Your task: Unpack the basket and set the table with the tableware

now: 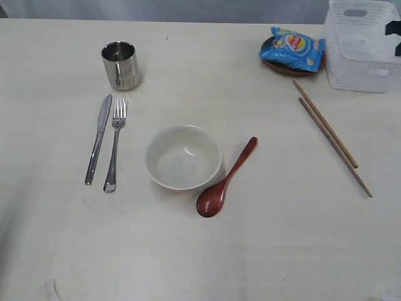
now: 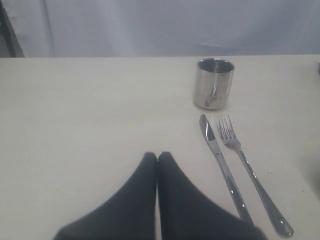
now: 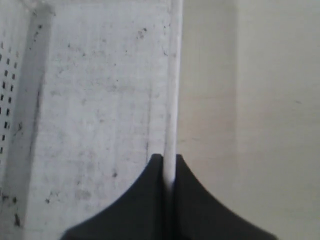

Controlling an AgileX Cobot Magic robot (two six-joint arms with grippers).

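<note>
The white basket [image 1: 360, 47] stands at the table's [image 1: 282, 251] far right corner. My right gripper [image 3: 169, 160] is shut on the basket's thin rim [image 3: 172, 75]; the basket floor [image 3: 100, 100] looks bare. On the table lie a steel cup [image 1: 120, 64], knife [image 1: 98, 138], fork [image 1: 115, 147], white bowl [image 1: 183, 157], reddish wooden spoon [image 1: 225, 182] and two chopsticks [image 1: 329, 135]. A small brown plate [image 1: 285, 69] sits beside the basket. My left gripper [image 2: 157, 156] is shut and holds nothing, over bare table beside the knife [image 2: 222, 167], fork [image 2: 250, 175] and cup [image 2: 214, 83].
A blue chip bag [image 1: 293, 49] lies on the brown plate, just left of the basket. A black part of the right arm [image 1: 395, 28] shows at the basket's right edge. A grey curtain hangs behind the table's far edge.
</note>
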